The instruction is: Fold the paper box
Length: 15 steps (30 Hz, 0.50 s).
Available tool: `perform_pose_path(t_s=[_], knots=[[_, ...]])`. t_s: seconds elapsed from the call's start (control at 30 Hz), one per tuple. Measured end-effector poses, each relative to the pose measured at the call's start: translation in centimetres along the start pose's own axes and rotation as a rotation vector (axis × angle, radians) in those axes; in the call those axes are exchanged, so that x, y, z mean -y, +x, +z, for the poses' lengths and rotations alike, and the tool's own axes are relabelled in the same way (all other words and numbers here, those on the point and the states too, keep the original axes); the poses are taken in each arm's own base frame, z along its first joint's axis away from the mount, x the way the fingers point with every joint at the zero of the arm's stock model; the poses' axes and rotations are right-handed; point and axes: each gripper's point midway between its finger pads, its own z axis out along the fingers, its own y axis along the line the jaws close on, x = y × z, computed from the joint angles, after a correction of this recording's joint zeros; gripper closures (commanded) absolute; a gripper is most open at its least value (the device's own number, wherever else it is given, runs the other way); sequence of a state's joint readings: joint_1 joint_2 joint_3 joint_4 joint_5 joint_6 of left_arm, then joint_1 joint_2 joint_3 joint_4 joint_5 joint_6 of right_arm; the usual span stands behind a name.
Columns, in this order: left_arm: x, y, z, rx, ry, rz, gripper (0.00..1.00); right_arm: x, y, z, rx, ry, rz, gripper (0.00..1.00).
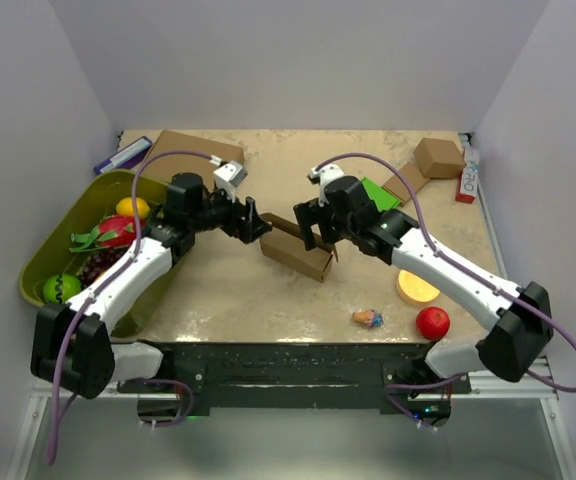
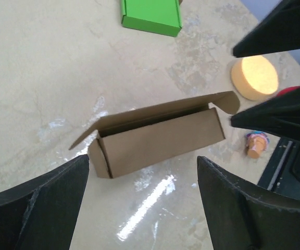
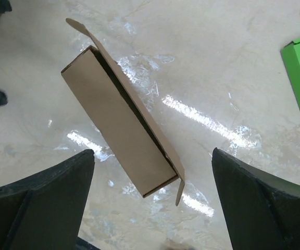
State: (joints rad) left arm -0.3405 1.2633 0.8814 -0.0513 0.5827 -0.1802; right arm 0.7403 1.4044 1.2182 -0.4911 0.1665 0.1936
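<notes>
Wide jaws flank paper box (image 2: 160, 140) — green box (image 2: 151, 15) beyond.

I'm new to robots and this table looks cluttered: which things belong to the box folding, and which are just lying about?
Job: slim brown cardboard paper box, flap ajar; left gripper and right gripper, both open.
Lying about: flat green box; round yellow disc; round red fruit; yellow-green fruit bin; large brown box; small brown cube box.

Top view, frame centre: the right arm (image 1: 368, 225) hides the upper part of the paper box (image 1: 303, 258). The left wrist view's top edge cuts off the green box (image 2: 151, 16). Lower centre of the top view, an orange thing (image 1: 367, 318) is too small to name.
</notes>
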Motion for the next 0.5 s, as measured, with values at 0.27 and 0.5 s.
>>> perform_pose_path(t_s=[0.27,0.5], knots=[[-3.2,-0.1,3.2,-0.068,-0.048,0.088,0.13,1.8,7.1,-1.4,-0.08,0.036,0.027,0.01],[-5.6,3.7,5.3,-0.192,-0.067,0.092,0.14,1.7,7.8,-0.8,-0.075,0.036,0.058,0.07]])
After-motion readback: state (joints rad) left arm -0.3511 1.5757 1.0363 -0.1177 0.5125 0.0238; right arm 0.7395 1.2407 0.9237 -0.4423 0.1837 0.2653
